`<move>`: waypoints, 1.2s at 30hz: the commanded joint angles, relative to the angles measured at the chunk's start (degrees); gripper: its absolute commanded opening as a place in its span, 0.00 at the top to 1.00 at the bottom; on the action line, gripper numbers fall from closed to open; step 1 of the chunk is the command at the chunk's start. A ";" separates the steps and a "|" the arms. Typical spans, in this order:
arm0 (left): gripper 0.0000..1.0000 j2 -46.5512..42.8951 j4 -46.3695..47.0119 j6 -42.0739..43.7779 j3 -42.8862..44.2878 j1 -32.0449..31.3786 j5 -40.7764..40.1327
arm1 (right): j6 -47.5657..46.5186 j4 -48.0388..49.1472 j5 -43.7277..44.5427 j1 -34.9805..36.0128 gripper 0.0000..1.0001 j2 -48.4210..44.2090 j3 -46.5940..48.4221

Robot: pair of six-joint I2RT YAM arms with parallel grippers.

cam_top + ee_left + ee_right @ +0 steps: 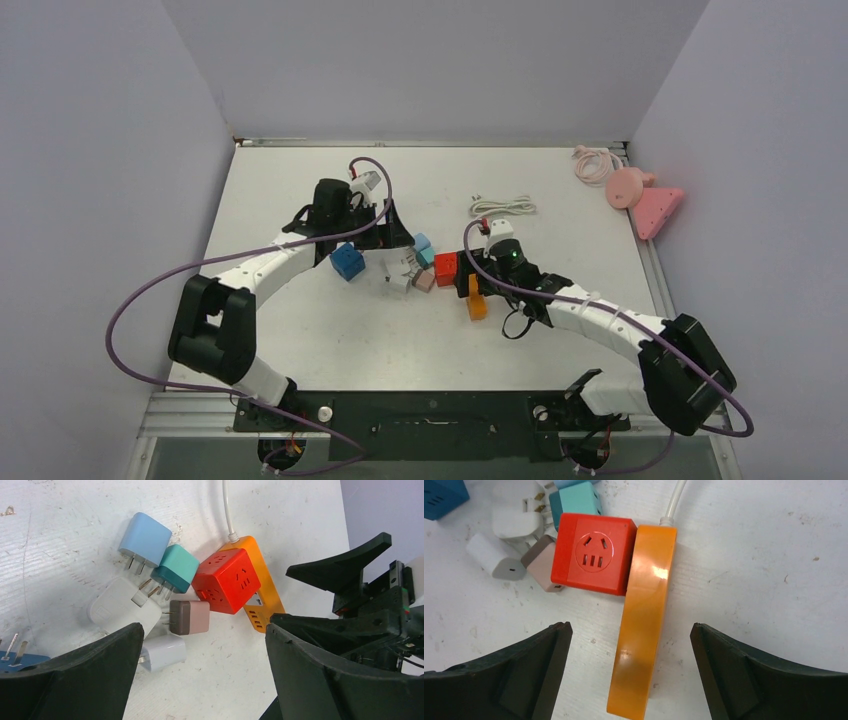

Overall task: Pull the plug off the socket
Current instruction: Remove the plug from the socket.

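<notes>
Red plug [446,268] sits mid-table from above, tight against the orange socket strip [477,303]. From the left wrist, the left gripper [202,630] has its jaws wide apart, the plug lying ahead between them. From the right wrist, the right gripper [630,627] gapes too; the strip runs between its jaws, plug ahead, left of centre.

White links and black joints are seen on the left arm [262,265] and right arm [605,322]; purple cables [372,159] are run alongside.
</notes>
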 commanded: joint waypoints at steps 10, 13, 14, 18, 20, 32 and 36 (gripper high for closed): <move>0.11 -3.29 1.78 -0.60 -0.41 -0.08 1.03 | -0.06 -2.09 8.04 3.10 0.28 7.52 3.43; 0.11 -3.39 1.69 -0.56 -0.38 -0.08 0.93 | 0.00 -0.84 8.01 3.11 0.42 8.73 3.51; 0.11 -3.39 1.69 -0.54 -0.41 -0.08 0.90 | 0.08 -0.57 8.08 3.10 0.48 9.07 3.60; 0.11 -3.55 1.63 -0.55 -0.45 -0.10 0.89 | 0.54 -0.19 8.07 3.10 0.67 10.09 3.61; 0.11 -3.92 1.87 -0.42 -0.63 -0.08 0.67 | 0.95 -0.21 8.38 3.12 0.77 9.74 3.61; 0.09 -10.28 11.43 -0.61 -5.07 -0.14 1.01 | 0.73 14.01 6.63 3.10 0.95 -2.60 -0.31; 0.08 -11.74 15.89 -1.14 -6.67 -0.48 3.45 | 0.40 23.70 1.01 3.10 0.95 -3.03 -2.31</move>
